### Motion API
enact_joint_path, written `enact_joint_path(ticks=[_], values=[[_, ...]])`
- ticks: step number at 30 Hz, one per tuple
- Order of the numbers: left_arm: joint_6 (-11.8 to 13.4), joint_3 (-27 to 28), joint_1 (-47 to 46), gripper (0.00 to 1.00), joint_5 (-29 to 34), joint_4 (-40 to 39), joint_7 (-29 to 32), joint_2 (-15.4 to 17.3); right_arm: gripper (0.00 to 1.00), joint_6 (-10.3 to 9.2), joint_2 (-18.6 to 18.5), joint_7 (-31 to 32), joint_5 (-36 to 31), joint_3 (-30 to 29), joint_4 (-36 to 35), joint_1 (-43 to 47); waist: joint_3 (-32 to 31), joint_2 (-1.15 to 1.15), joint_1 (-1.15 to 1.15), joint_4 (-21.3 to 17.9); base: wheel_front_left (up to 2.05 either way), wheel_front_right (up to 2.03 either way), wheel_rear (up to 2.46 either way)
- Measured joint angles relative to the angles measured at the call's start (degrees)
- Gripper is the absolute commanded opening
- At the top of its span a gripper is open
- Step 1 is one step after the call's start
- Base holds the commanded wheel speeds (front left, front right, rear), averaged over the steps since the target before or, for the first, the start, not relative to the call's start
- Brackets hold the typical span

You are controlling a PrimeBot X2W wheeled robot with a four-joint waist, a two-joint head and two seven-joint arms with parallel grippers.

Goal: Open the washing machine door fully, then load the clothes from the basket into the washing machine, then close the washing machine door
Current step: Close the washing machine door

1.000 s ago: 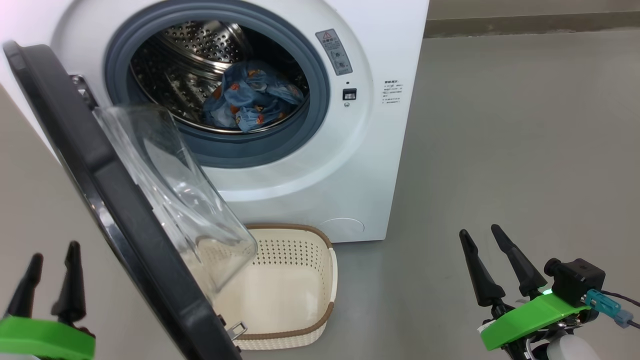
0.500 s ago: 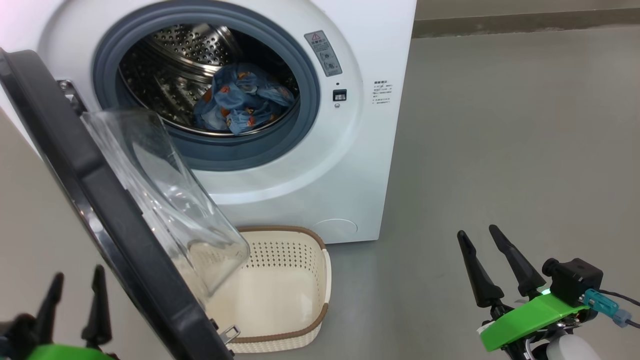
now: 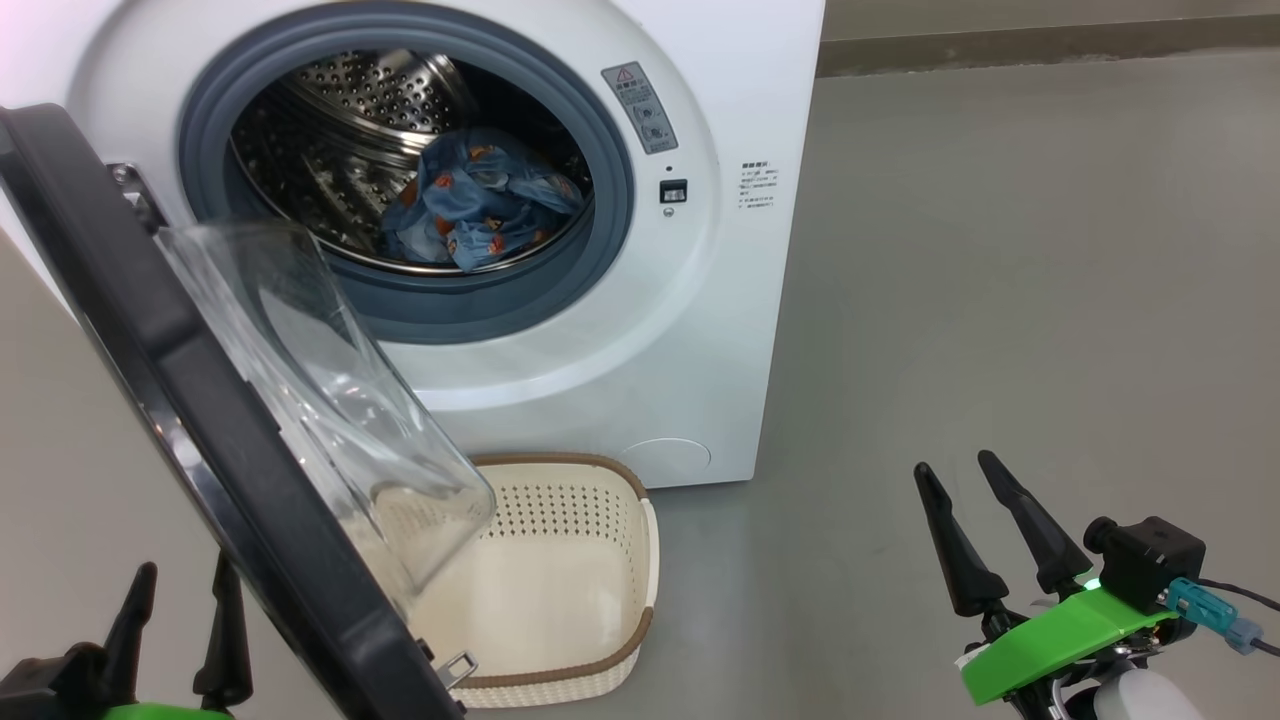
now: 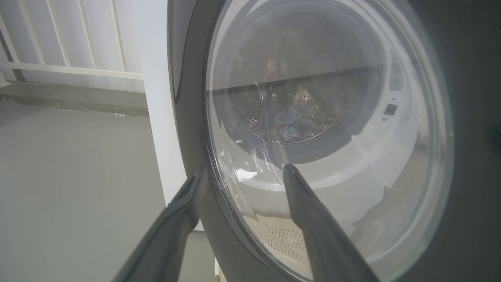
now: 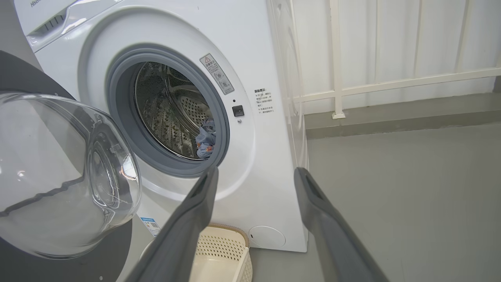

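Head view: clothes [image 3: 475,205] inside washing machine [image 3: 690,330], door [image 3: 190,370] open.

My head camera looks forward and down on the front of the washing machine [image 3: 640,330] from fairly near, with the open washing machine door [image 3: 200,420] close at the left. My left wrist camera sits right behind that door, facing through its glass [image 4: 352,176]. The warped steel beyond is, I think, the drum [image 4: 246,111]. My right wrist camera looks in low from the right at the same drum opening.
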Motion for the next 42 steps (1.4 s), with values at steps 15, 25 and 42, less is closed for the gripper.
enact_joint_path(ticks=[15,25,42], values=[[-0.6,1.1,0.0,1.0,2.3,-0.6,0.0,-1.5,1.0,0.0,0.0,0.0,0.0,0.0,-0.1,0.0,0.1,0.0,0.0,0.3,0.0,0.0,0.0],[-0.7,2.2,0.0,1.0,2.8,-0.6,0.0,-2.6,1.0,0.0,0.0,0.0,0.0,-0.1,-0.3,0.0,0.2,0.0,0.0,0.8,0.0,0.0,0.0],[-1.2,2.8,0.2,1.0,3.4,-0.8,0.0,-3.3,0.0,0.0,-0.3,0.0,-0.1,0.3,-1.4,-0.4,0.2,0.0,0.0,2.4,0.0,0.0,0.0]])
